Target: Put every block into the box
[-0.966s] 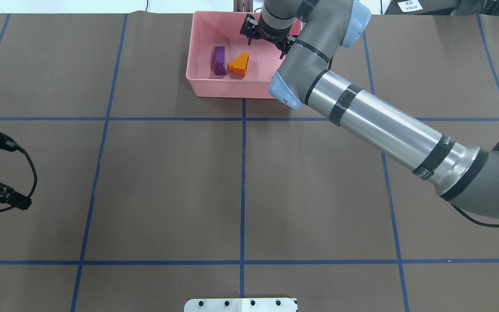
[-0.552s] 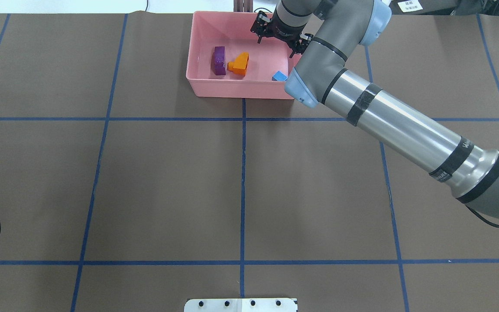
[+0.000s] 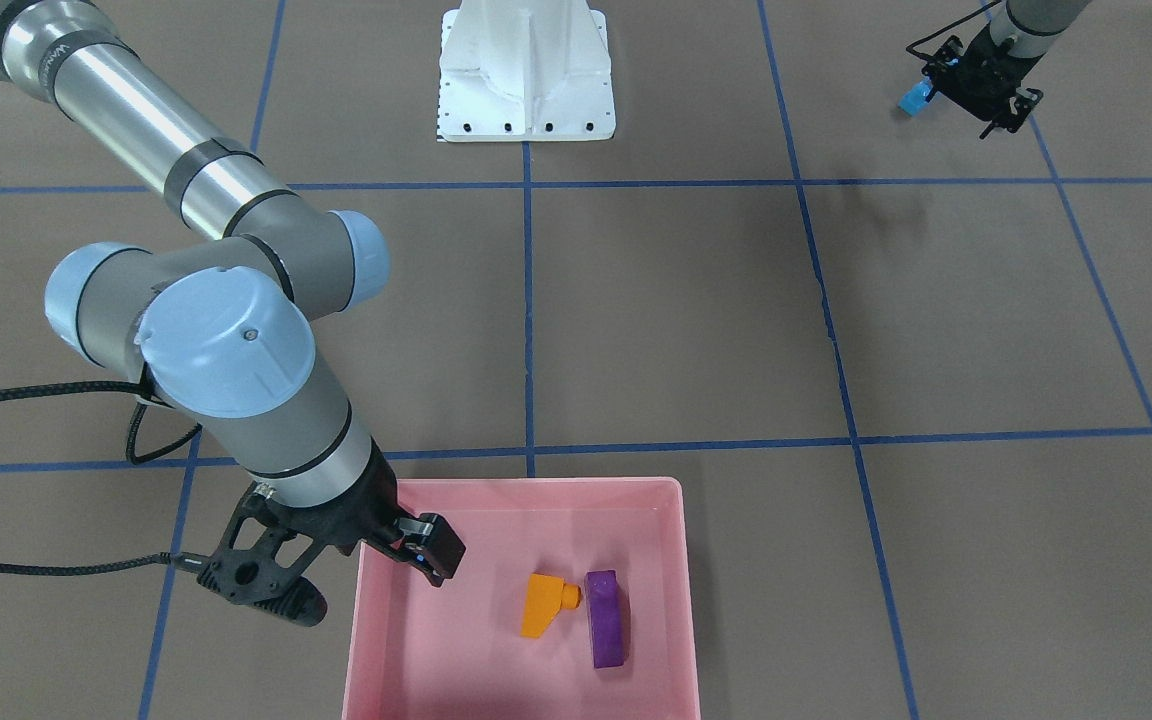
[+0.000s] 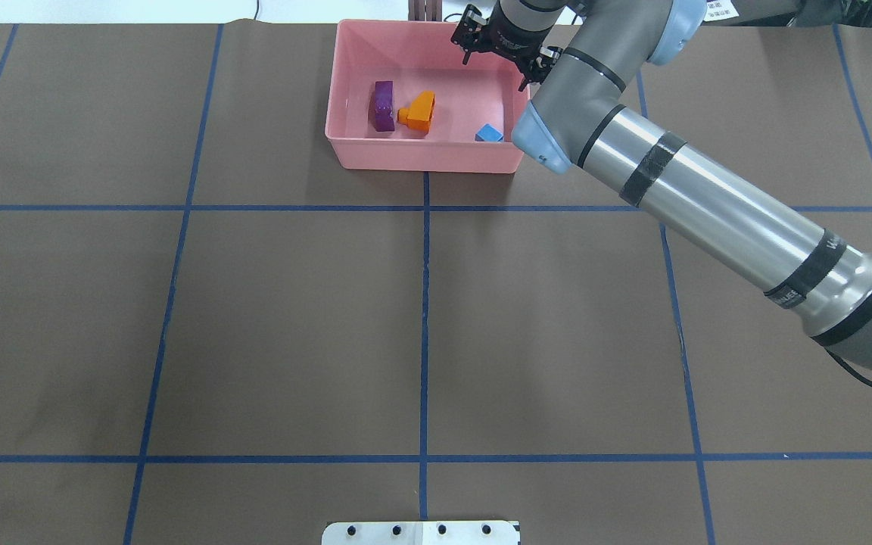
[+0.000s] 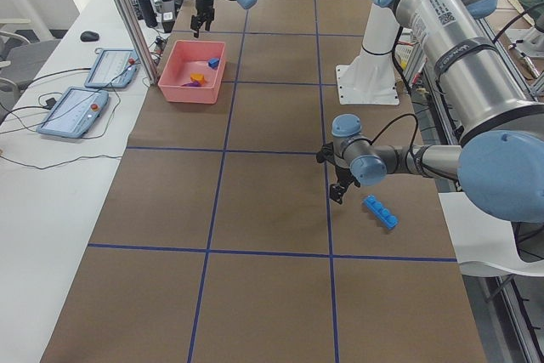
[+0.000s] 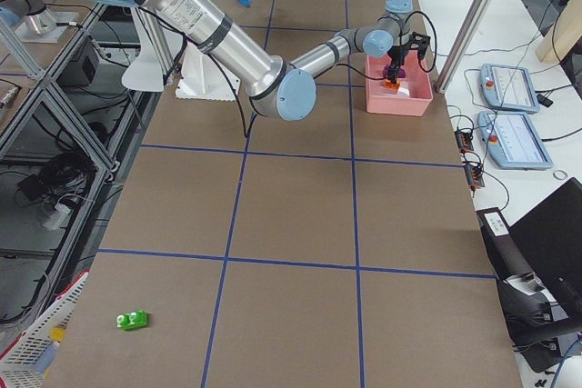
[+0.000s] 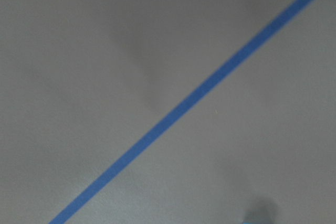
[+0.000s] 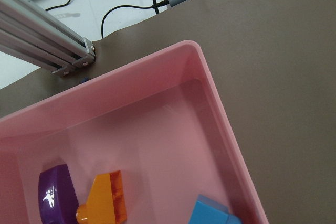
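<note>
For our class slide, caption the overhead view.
Right gripper over pink box containing purple block, orange block, blue block.

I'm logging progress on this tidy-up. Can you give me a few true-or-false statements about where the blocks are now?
1. Three blocks lie in the box. True: the purple block, the orange block and the small blue block.
2. All five blocks are boxed. False: the green block and the long blue block lie on the table.
3. The right gripper holds a block. False: it shows none.
4. The long blue block lies near the left gripper. True.
</note>
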